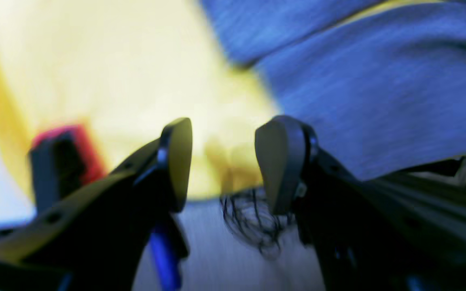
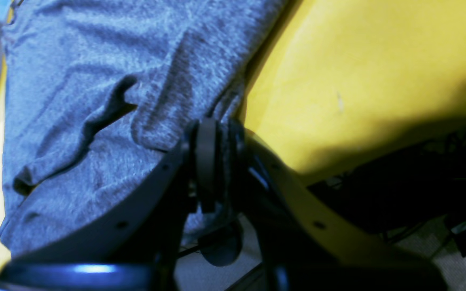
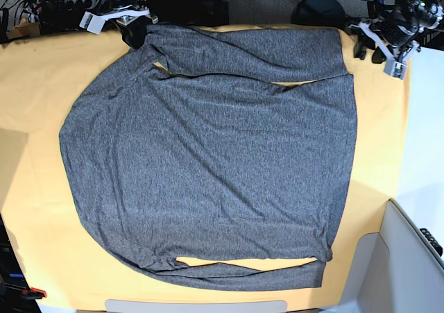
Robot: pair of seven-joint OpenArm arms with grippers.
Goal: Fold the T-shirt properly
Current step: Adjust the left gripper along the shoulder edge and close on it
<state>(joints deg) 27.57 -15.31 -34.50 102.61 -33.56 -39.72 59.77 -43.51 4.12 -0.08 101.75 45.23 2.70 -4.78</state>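
The dark grey T-shirt (image 3: 208, 153) lies spread flat on the yellow cloth (image 3: 41, 84), with a band folded over along its far edge and a narrow fold along its near edge. At the far left corner, my right gripper (image 3: 135, 32) is shut on the T-shirt's edge. The right wrist view shows grey knit (image 2: 75, 81) pinched between the right gripper's (image 2: 217, 133) fingers. My left gripper (image 3: 369, 48) hangs just off the far right corner. In the left wrist view the left gripper (image 1: 225, 161) stands open and empty, with the T-shirt (image 1: 378, 81) up and to its right.
The yellow cloth (image 1: 115, 60) covers the table past the shirt on all sides. A red clamp (image 1: 75, 149) sits at the cloth's edge near my left gripper. A white box (image 3: 409, 257) stands at the near right. Cables and gear crowd the far edge.
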